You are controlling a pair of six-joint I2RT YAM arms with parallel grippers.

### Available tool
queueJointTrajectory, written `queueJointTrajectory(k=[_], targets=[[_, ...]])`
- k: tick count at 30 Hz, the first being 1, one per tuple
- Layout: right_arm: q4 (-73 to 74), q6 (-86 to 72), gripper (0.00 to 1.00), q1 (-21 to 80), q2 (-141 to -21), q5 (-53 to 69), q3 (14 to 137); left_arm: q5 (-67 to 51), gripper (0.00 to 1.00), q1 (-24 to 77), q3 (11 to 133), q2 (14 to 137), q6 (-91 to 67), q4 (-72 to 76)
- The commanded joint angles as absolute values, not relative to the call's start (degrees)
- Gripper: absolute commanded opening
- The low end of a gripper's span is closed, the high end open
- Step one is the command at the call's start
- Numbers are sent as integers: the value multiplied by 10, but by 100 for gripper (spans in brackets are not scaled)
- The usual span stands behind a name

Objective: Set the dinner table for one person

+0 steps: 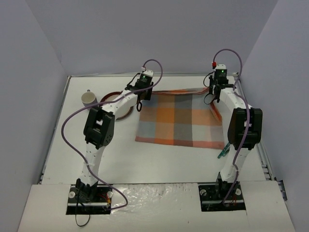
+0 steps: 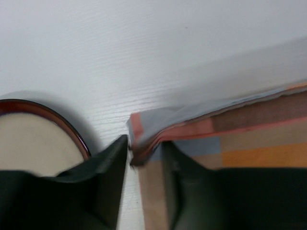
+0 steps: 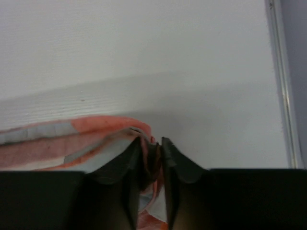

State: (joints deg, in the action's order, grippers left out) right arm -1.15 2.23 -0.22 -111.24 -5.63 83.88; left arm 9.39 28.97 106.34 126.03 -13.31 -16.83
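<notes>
While right claw pinches plaid mat corner, left claw narrowly parted around other corner.

White dinner table: plaid mat center, plate and cup far left.

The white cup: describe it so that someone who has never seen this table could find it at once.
Take the white dinner table and go to its far left corner, left of the plaid mat. Just left of the brown-rimmed plate stands the cup: upright, plain white, the only open cylinder.
</notes>
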Motion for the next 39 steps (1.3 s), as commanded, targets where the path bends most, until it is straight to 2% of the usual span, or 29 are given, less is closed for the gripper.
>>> queueJointTrajectory(k=[1,2,4,6,9,15,19,23,29,39], targets=[[-32,42,41,-26,-1137,-80,942,104,55,263,1125,1236,-142,-150],[-25,39,55,-27,-1139,-80,954,100,69,258,1136,1233,-142,-149],[-6,32,67,-26,-1132,-83,967,100,82,252,1154,1227,-135,-159],[-3,24,78,-27,-1109,-81,962,99,89,249,1167,1209,-131,-172],[14,4,88,-27,-1066,-101,935,79,92,250,1155,1165,-137,-176],[29,-77,90,-23,-956,-22,837,20,92,260,1065,1027,-189,-215],[30,-143,91,-11,-881,-6,728,2,95,271,952,933,-223,-224],[30,-147,96,0,-864,-7,645,0,97,286,819,875,-252,-193],[11,-181,97,17,-862,-3,557,-6,97,330,751,906,-296,-144],[-29,-222,97,32,-910,2,509,18,97,370,761,1022,-333,-98]])
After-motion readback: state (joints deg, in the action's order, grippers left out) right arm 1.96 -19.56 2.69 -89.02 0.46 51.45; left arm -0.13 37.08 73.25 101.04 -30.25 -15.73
